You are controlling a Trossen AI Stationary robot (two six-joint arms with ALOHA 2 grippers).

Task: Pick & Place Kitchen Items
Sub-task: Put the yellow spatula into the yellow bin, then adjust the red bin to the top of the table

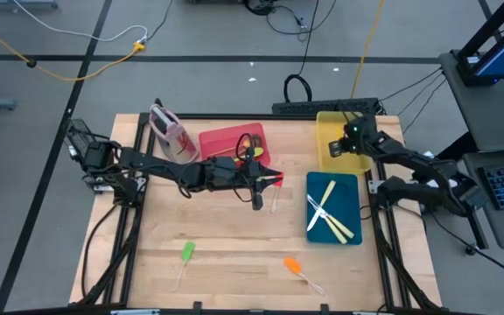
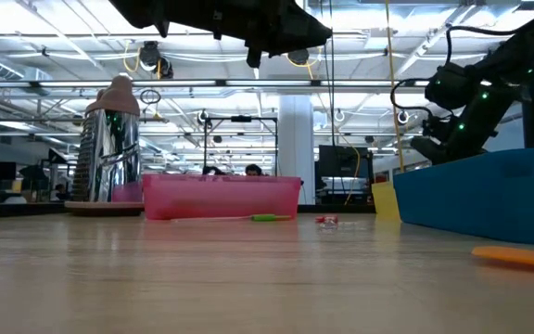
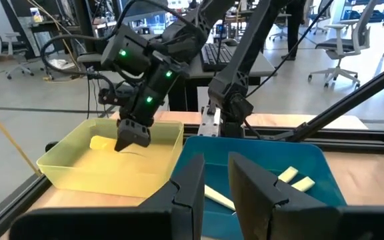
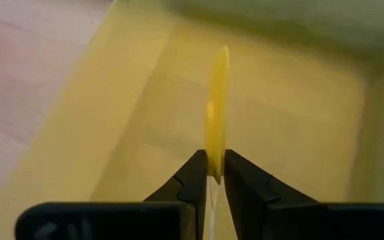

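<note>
Wooden table (image 1: pixel 234 271) bears 3 trays, container, several spatulas.

I can't read any text, label, brand, number or sign in my four camera feeds: nothing legible on the table, the trays, the utensils, the arms or in the room behind.

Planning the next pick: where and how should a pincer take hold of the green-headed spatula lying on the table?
Grip the green-headed spatula by its clear handle, just below the green head, coming straight down from above. It lies flat on the bare table with nothing beside it, so fingers should close across the slim handle, not along it.
</note>
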